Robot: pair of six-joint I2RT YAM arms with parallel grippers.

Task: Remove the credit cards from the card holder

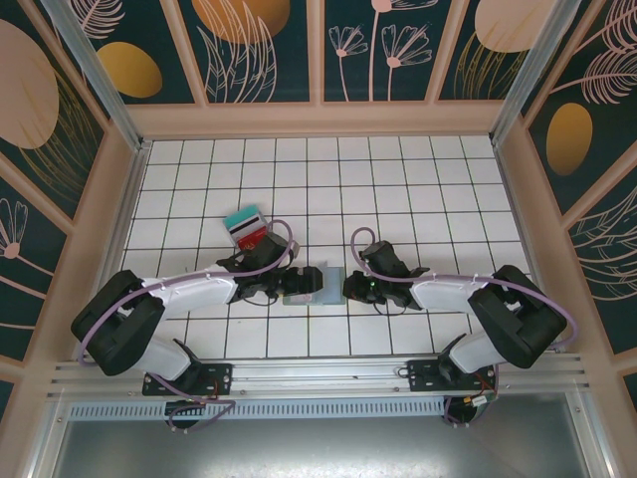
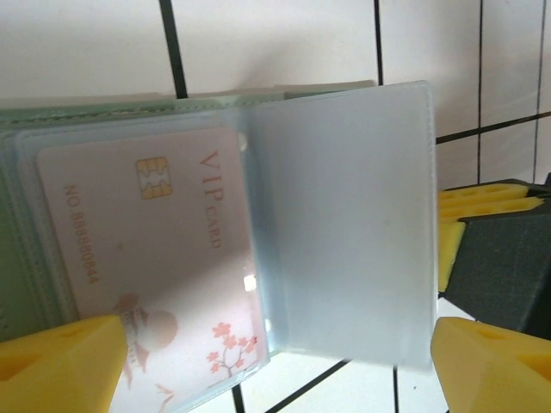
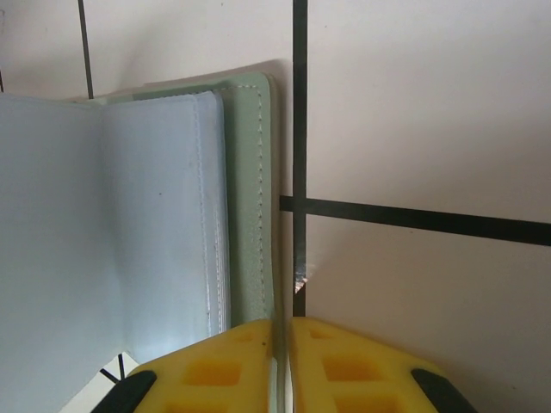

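I read "VIP CARD" on the pale card [image 2: 146,284] inside the card holder [image 2: 344,224], just right of its gold chip [image 2: 153,178]. Left of the chip runs "NO." and a row of digits, mostly eights, which I can't make out fully.

The grey-green bifold card holder [image 3: 250,198] has a soft, matt cover that looks like faux leather, with a row of fine stitching along its edge, while its inner translucent plastic sleeves [image 2: 344,224] are frosted, smooth and faintly shiny. Under one sleeve the pale whitish plastic card [image 2: 146,249] looks smooth and flat, its gold chip and lettering slightly metallic. The right gripper's yellow fingers [image 3: 232,370] are matt moulded plastic with square recesses, and the white grid-lined table [image 3: 413,112] is smooth with a dull sheen.
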